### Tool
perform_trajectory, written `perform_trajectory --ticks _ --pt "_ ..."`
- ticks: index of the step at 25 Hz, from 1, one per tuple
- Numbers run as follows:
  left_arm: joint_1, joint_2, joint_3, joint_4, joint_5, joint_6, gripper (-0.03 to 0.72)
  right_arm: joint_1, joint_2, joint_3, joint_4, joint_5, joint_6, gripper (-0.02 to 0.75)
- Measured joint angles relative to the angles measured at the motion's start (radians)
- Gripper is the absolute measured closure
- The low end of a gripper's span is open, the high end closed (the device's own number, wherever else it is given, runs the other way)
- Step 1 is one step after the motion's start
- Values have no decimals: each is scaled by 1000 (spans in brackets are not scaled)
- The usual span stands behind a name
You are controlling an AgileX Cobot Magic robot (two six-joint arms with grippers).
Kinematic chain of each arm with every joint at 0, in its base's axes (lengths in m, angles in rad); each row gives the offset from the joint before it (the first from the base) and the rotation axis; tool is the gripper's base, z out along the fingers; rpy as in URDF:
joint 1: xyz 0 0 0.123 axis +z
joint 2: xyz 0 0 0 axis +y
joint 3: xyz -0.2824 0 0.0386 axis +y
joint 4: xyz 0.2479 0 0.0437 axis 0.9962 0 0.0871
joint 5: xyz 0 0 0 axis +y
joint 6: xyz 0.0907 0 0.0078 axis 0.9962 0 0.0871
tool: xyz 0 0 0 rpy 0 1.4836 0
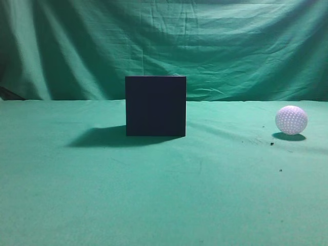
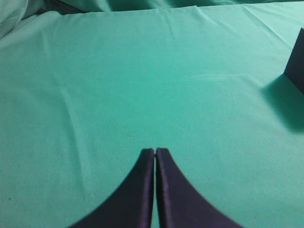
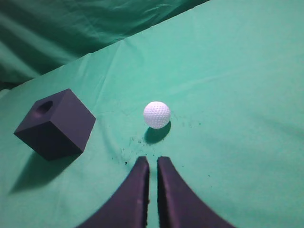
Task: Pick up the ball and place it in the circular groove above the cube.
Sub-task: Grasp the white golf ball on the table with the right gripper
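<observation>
The small white dimpled ball [image 3: 156, 114] lies on the green cloth [image 1: 164, 205], well apart from the large dark matte cube [image 1: 156, 105], with free cloth between them. Both the left gripper [image 2: 155, 151] and the right gripper [image 3: 152, 160] have their fingers pressed together, holding nothing.

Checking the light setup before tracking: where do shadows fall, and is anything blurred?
Exterior view: the matte dark navy cube throws its shadow leftward; the white dimpled ball is sharp, its shadow beneath. Left wrist view: gripper base is sharp. Right wrist view: ball's shadow falls toward the gripper.
</observation>
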Motion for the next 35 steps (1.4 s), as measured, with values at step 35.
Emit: perform_trajectory --ticks 35 --pt "0 0 0 0 0 0 688 0 38 -107 6 -376 -231 738"
